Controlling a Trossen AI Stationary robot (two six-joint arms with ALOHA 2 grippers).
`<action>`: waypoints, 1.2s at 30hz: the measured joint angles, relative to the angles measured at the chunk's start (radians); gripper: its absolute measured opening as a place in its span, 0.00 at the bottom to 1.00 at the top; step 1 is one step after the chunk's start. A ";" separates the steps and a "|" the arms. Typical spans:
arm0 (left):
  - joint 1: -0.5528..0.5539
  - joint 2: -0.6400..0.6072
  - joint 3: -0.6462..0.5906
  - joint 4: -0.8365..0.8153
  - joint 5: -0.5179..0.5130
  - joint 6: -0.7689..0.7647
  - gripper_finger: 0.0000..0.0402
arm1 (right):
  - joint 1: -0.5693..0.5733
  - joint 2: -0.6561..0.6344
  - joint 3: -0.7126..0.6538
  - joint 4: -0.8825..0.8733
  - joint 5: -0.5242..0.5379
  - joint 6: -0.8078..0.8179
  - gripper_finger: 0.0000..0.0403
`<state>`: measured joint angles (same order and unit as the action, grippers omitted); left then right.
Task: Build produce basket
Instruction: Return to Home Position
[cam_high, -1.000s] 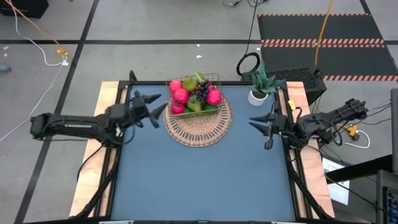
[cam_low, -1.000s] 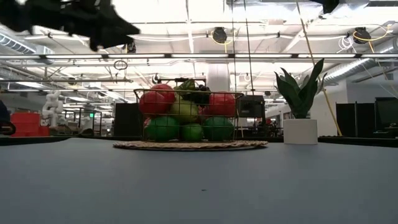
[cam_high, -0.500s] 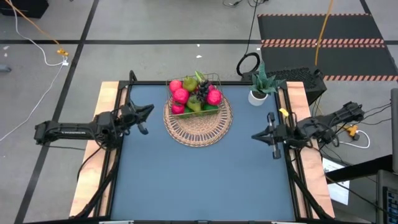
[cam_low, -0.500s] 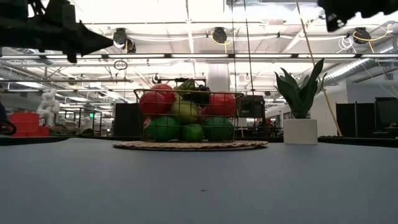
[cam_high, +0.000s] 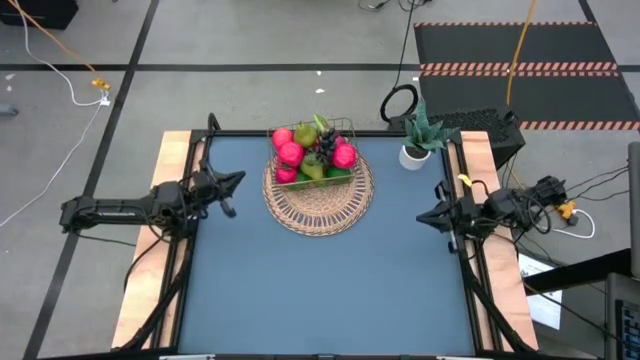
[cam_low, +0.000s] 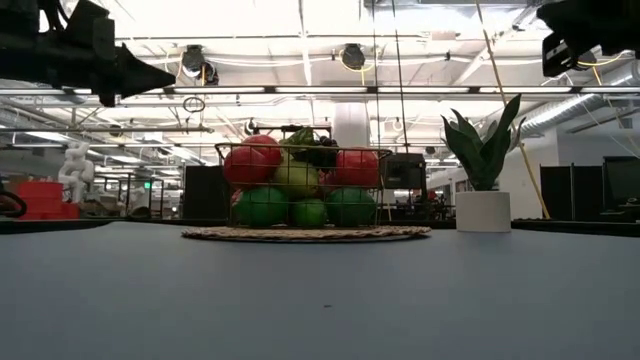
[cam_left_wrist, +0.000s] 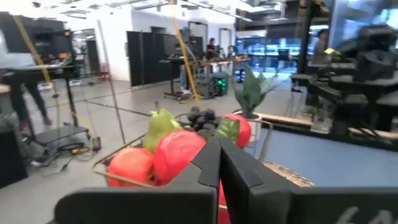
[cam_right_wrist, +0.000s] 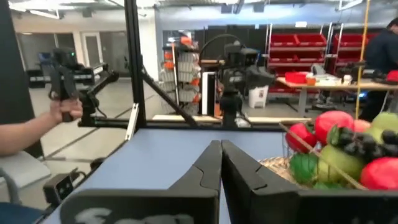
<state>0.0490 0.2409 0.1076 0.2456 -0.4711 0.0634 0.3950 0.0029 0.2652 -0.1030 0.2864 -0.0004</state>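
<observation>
**wirefan:** Gold wire basket (cam_high: 349, 125) sits on the round wicker mat (cam_high: 330, 212) at the far middle of the table (cam_high: 320, 290), with its long side running roughly left to right. It's piled full: red apples (cam_high: 291, 153), a pear (cam_high: 306, 134), dark grapes (cam_high: 325, 142) on top, and green limes (cam_low: 262, 206) down low. I can't spot any fruit loose on the table.

**benchbot:** Yep, and both arms are out at the sides. The left gripper (cam_high: 238, 180) hangs over the left edge, nose aimed at the basket, which lies ahead of it and slightly toward the far side. Its fingers are pressed together with nothing between them. The right gripper (cam_high: 422, 216) is over the right edge, well apart from the basket, nearer the potted plant (cam_high: 417, 135). Its fingers are together too, and empty.

**wirefan:** Which one's closer to the basket?

**benchbot:** The left, I'd say. Filling looks done to me, so what's left is tucking the arms in, and that goes away from the basket, not toward it. Only thing I'd watch is the right arm's clearance from that plant.
</observation>
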 joint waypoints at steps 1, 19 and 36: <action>0.000 0.000 0.000 0.000 -0.016 -0.010 0.01 | 0.000 0.005 -0.003 0.001 -0.006 0.011 0.00; -0.024 -0.065 -0.072 -0.047 -0.018 -0.091 0.04 | -0.001 0.004 -0.161 0.158 0.076 0.028 0.00; -0.028 -0.064 -0.097 -0.006 0.318 0.009 0.02 | -0.003 0.003 -0.246 0.224 0.049 -0.038 0.00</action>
<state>0.0208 0.1764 0.0101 0.2397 -0.1533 0.0727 0.3923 0.0064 0.0187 0.1213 0.3357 -0.0385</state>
